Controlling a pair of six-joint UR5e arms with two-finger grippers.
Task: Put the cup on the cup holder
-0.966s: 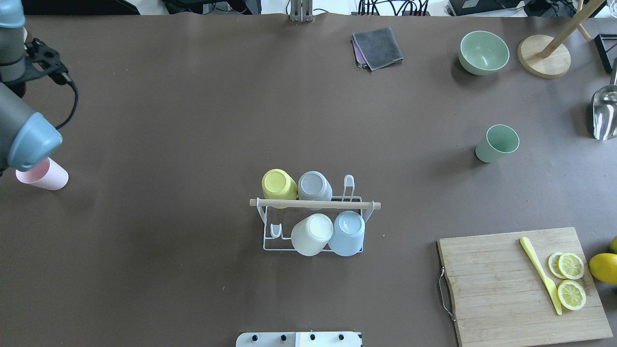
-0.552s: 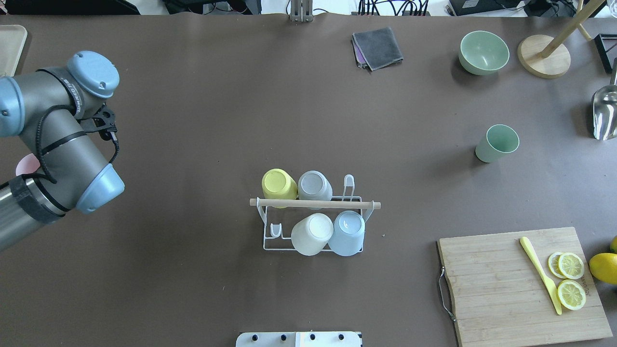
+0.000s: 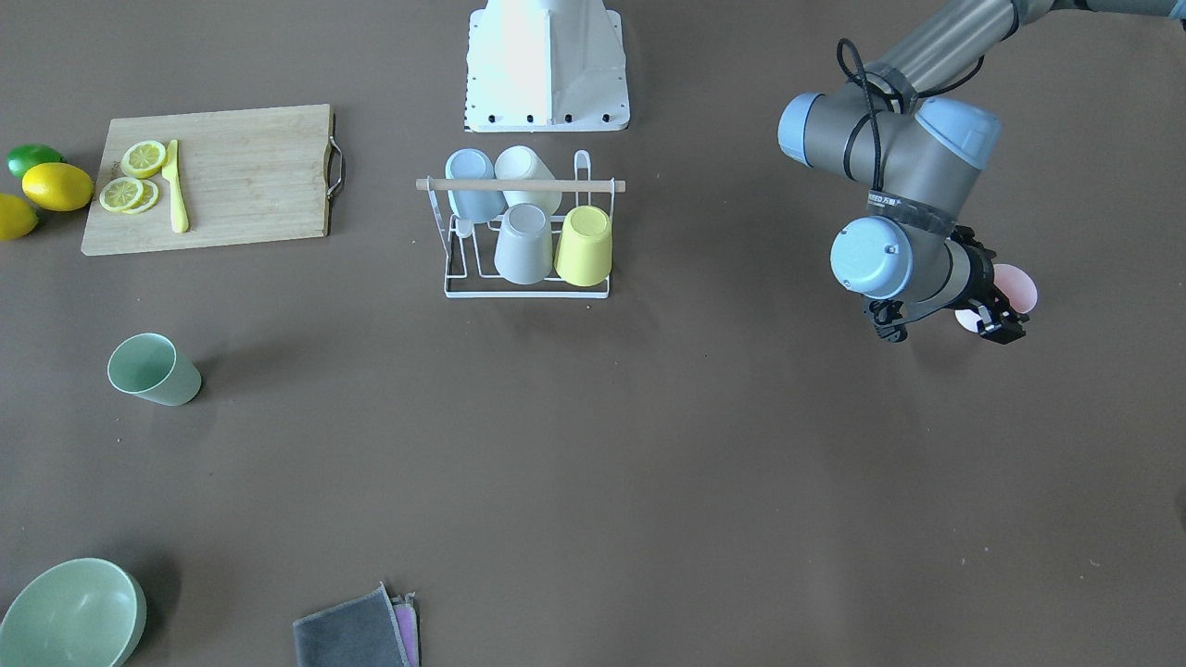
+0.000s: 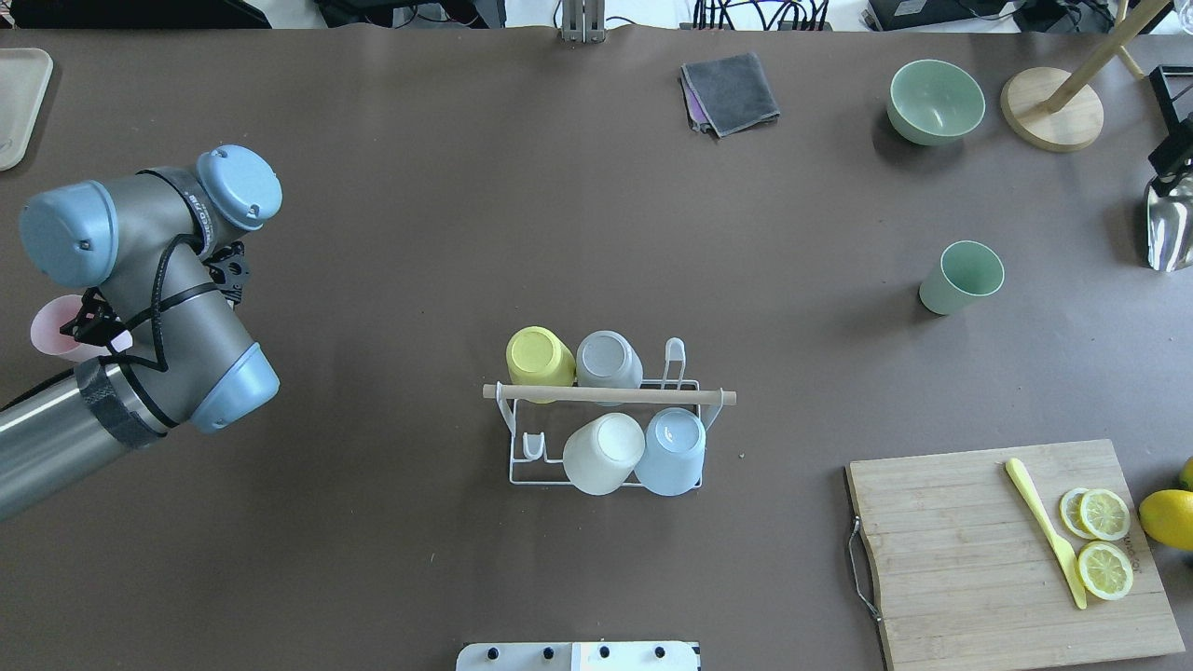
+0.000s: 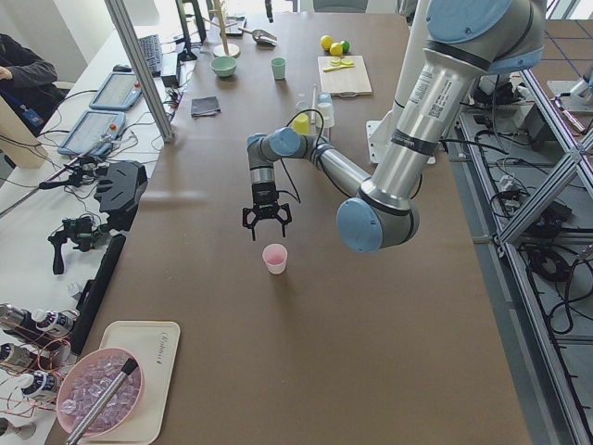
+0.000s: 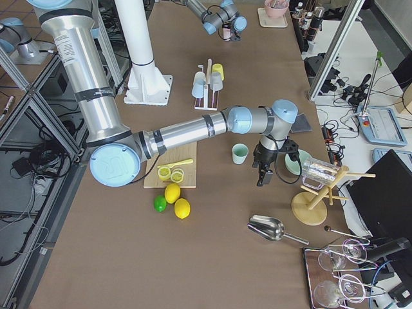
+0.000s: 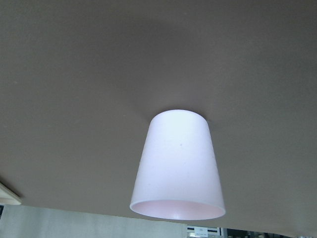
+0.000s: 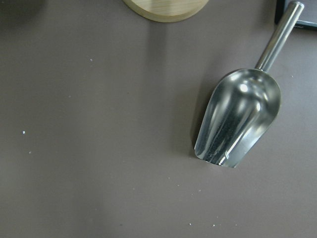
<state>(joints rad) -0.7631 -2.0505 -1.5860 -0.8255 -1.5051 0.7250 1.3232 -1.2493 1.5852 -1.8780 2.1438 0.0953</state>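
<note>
— Where do we find the pink cup (image 5: 274, 258)?

— It stands upright on the brown table (image 4: 373, 559), mouth up, near the end on the robot's left side. It is well apart from the cup holder (image 4: 606, 395), which is in the middle of the table.

— And the left gripper (image 5: 267, 225)?

— We see it hanging above the table, just beside the pink cup. Its fingers are spread wide, it holds nothing and it does not touch the cup.

— What is on the cup holder?

— Four cups, upside down: a yellow cup (image 4: 539, 356), a grey cup (image 4: 608, 359), a white cup (image 4: 603, 453) and a light blue cup (image 4: 673, 450).

— And the right gripper (image 6: 261, 179)?

— It hangs near a metal scoop (image 8: 237, 119). We cannot tell how far open it is.
</note>
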